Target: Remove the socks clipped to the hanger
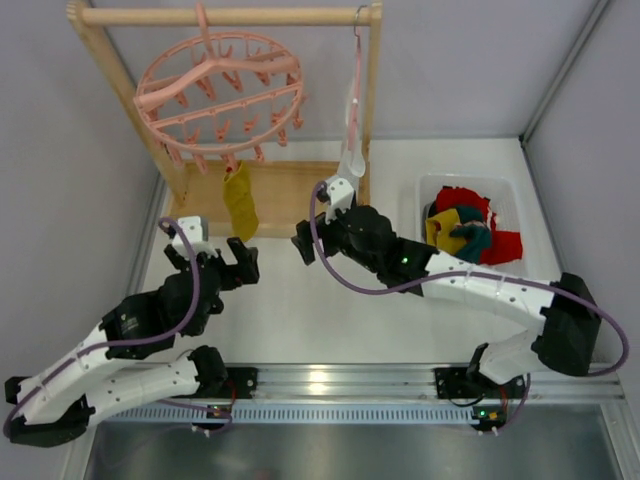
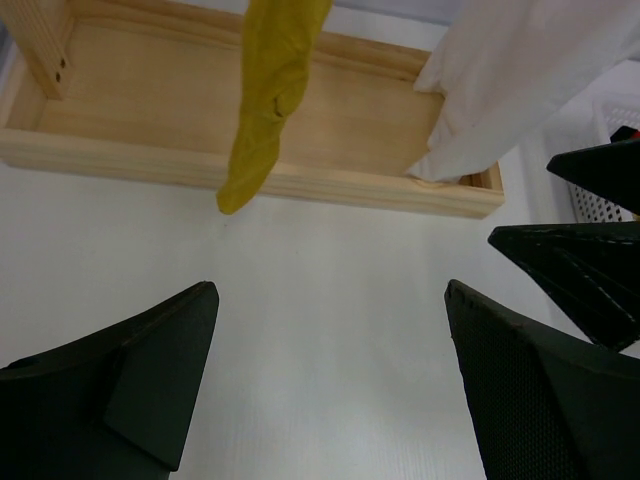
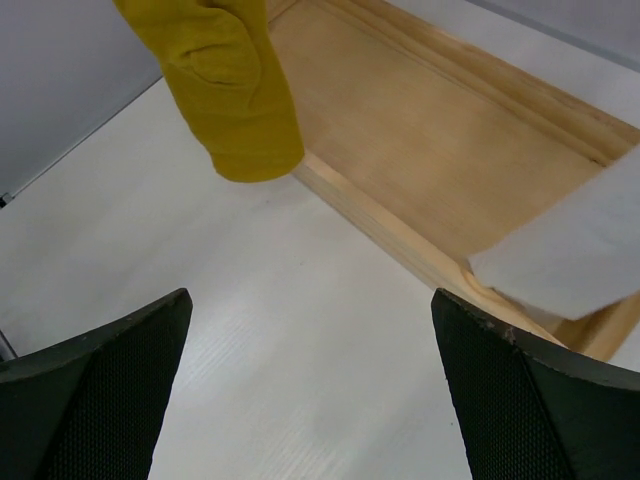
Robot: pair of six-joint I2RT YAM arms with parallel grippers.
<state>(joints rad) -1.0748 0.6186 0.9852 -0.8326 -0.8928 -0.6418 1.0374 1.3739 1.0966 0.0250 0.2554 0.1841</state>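
Note:
The round pink hanger [image 1: 220,95] hangs from the wooden rack's top bar. One mustard yellow sock [image 1: 240,200] is clipped to its near rim and hangs over the rack's base. It also shows in the left wrist view [image 2: 265,100] and the right wrist view [image 3: 230,90]. My left gripper [image 1: 248,262] is open and empty, well above the table, just in front of and below the sock [image 2: 330,300]. My right gripper [image 1: 302,245] is open and empty, to the sock's right [image 3: 310,300]. Several red, yellow and teal socks [image 1: 470,228] lie in the bin.
The wooden rack [image 1: 372,110] and its flat base tray [image 2: 330,110] stand behind the grippers. A slim pink hanger with white cloth [image 1: 352,130] hangs at the rack's right end, close to my right gripper. A white bin [image 1: 505,190] stands at the right. My right gripper's fingers [image 2: 590,260] show in the left wrist view.

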